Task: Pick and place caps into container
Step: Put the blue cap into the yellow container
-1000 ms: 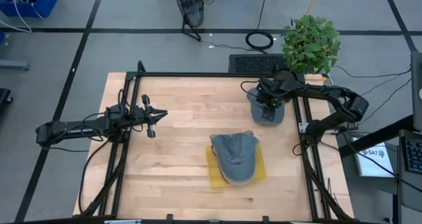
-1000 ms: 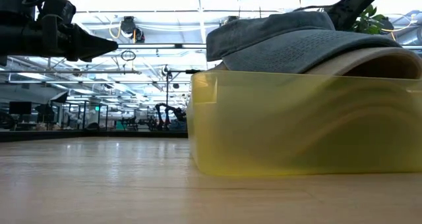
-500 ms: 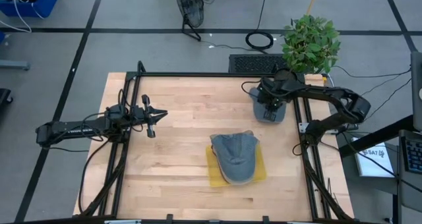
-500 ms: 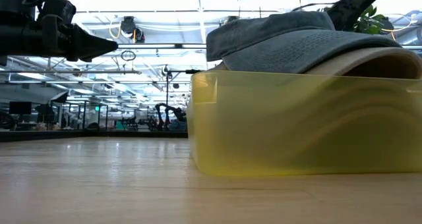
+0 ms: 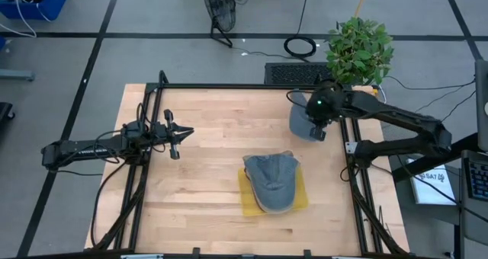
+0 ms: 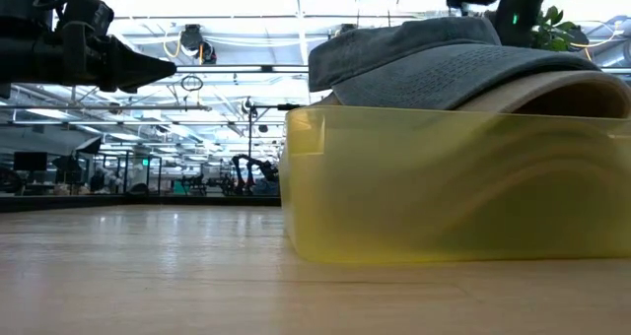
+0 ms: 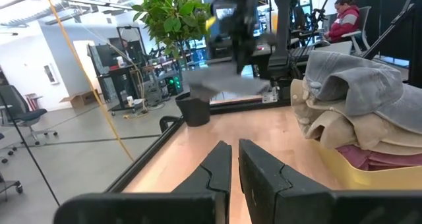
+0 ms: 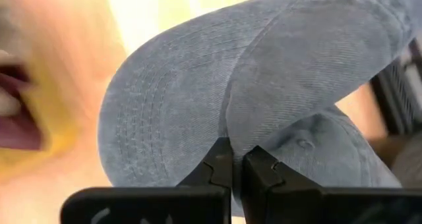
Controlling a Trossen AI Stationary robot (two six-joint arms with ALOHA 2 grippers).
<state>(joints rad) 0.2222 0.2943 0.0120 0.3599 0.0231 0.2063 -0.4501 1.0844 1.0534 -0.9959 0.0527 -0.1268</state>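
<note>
The pale wooden table (image 5: 206, 167) carries a shallow yellow plastic container (image 5: 248, 200) near its middle, and everything else is placed from that tray. Heaped in it is a stack of soft fabric caps (image 7: 353, 112): a grey-blue one on top, tan under it, maroon at the bottom, the pile rising well above the low rim. How many lie there cannot be counted.

Beyond the tray, toward the far right corner of the table near the leafy green potted plant (image 5: 358, 49), the right gripper (image 5: 317, 126) has its fingers pinched together on the fabric of one more grey-blue baseball cap (image 5: 303, 120); the wrist view shows the cloth bunched between the closed tips. This cap appears to be off the table rather than lying flat.

Well to the left of the tray, the left gripper (image 5: 179, 134) waits above the table, fingers nearly together and empty.

No other loose cap shows, so this looks like the last one; carrying it to the pile and letting go remain.
</note>
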